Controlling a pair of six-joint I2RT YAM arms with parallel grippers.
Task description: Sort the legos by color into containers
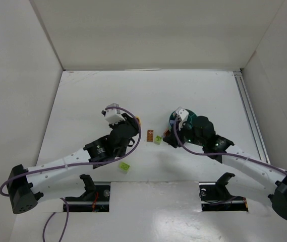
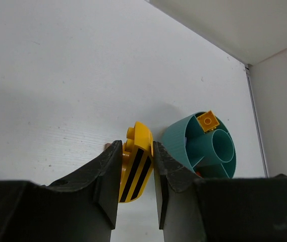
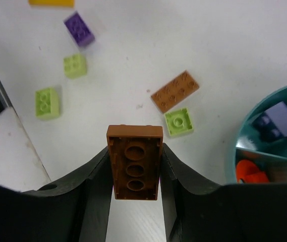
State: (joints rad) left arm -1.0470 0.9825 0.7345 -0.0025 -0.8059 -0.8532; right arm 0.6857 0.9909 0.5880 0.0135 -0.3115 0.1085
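We see the left pincer closed on a yellow piece with black stripes, which is clamped between the two dark fingers with its studded end poking out ahead of them. It is held in the air well to the left of the teal bowl; the two do not touch. An orange-yellow brick rests in one of the bowl's outer compartments, against the far rim and next to the central round cup. At the left edge of that wrist view, part of a purple piece lies on the tabletop.

The right pincer grips a brown plate by its long sides, with the hollow underside turned toward the camera. It is held above the tabletop, to the left of the bowl's rim in this view and not over any compartment. From this side, the bowl holds a lavender brick in one compartment and a red-orange piece in the next, with an inner wall between them.

The other legos lie loose on the tabletop beyond the right pincer. A second brown plate lies flat, with a small lime square brick just beside it. Farther off are two more lime bricks, apart from each other, and a dark purple brick. A yellow strip is cut off by the top edge.

In the top view, both arms reach inward toward the middle of the tabletop, and the right arm covers most of the bowl.
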